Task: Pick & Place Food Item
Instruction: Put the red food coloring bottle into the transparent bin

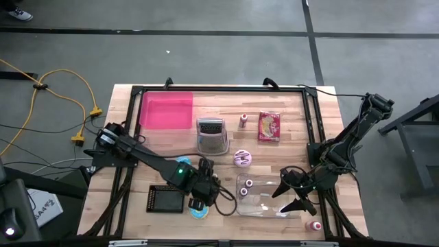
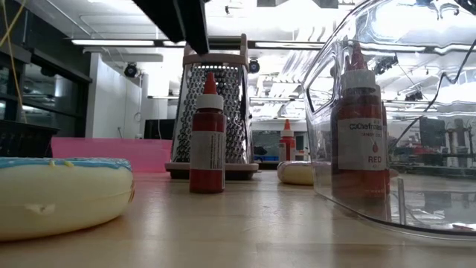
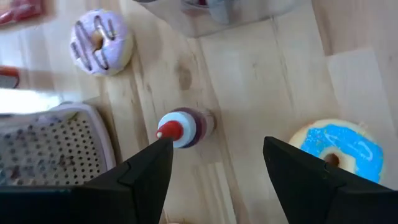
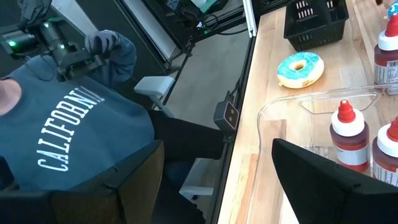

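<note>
**Both my grippers open, blue donut at the table's near edge**

From above, my left gripper (image 1: 203, 195) hangs over the front of the table, jaws apart and holding nothing, high up and behind the blue-iced donut (image 1: 199, 213), which lies at the near edge beside the black basket (image 1: 167, 198). My right gripper (image 1: 296, 193) stands spread and empty over the clear tub's (image 1: 264, 208) right end. A lavender-iced donut (image 1: 243, 158) sits behind the tub, near the grater (image 1: 212, 135).

At table height, the donut (image 2: 63, 195) looms at the left, pale dough under blue icing. A red bottle (image 2: 361, 135) inside the tub reads "RED"; the smaller print above is too blurred to tell.

My left wrist sees the donut (image 3: 340, 153) with its hole, flat on the wood, and a red-capped bottle (image 3: 185, 127) between my fingers (image 3: 144, 175).

My right wrist sees the donut (image 4: 301, 68) beyond the tub, and a person in a sweatshirt (image 4: 62, 149) lettered "CALIFORNIA".
</note>
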### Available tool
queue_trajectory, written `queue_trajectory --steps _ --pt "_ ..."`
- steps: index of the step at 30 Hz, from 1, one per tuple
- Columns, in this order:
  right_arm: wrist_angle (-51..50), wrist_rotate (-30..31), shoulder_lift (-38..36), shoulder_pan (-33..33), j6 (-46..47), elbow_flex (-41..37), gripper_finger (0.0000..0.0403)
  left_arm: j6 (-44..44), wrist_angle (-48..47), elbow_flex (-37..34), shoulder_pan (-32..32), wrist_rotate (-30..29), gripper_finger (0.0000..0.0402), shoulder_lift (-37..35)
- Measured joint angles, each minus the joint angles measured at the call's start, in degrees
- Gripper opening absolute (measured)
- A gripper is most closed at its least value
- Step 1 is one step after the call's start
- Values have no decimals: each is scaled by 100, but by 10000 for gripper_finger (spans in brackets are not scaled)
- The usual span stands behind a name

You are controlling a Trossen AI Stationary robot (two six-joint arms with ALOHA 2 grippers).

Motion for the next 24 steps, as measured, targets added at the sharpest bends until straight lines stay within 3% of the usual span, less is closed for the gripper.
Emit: queue_trajectory --steps 7,17,24 --pt "161 3 0 -2 3 0 287 -178 76 -195 44 -59 241 -576" --pt "173 3 0 -2 173 0 287 -63 3144 -2703 132 135 241 -2010" --pt "173 168 0 1 164 0 287 -418 3794 -3617 192 113 241 -2066"
